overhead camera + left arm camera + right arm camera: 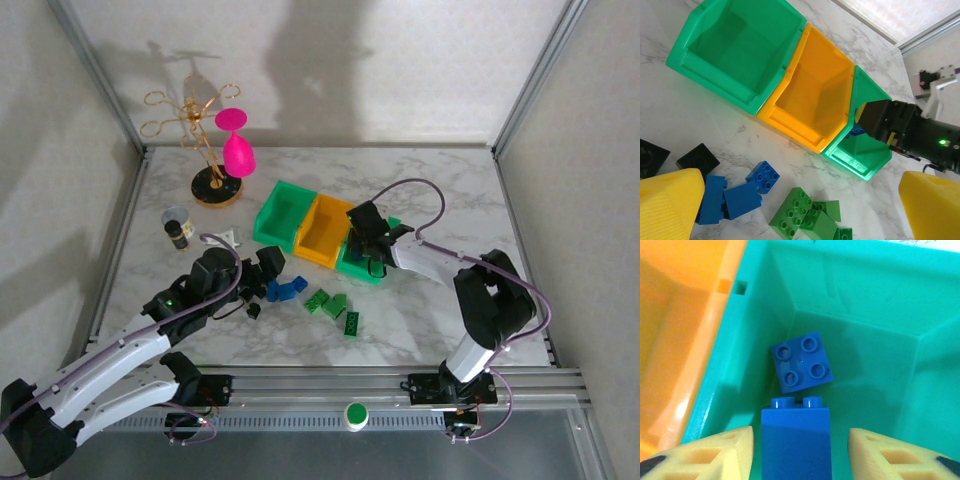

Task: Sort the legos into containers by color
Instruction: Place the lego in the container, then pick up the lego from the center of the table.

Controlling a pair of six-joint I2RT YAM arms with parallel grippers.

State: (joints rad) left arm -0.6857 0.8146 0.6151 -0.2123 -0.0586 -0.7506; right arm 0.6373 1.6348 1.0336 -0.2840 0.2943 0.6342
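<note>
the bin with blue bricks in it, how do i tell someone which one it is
On the marble table, find the three joined bins. It is the green bin at the right end, beside the orange one. Only it holds blue bricks; the other green bin is empty.

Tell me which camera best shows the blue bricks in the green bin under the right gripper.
Right wrist. It looks into the green bin and shows two blue bricks: a square four-stud brick on the floor and a taller brick between the open fingers. Left wrist catches a blue sliver; from the top, the right gripper covers them.
</note>
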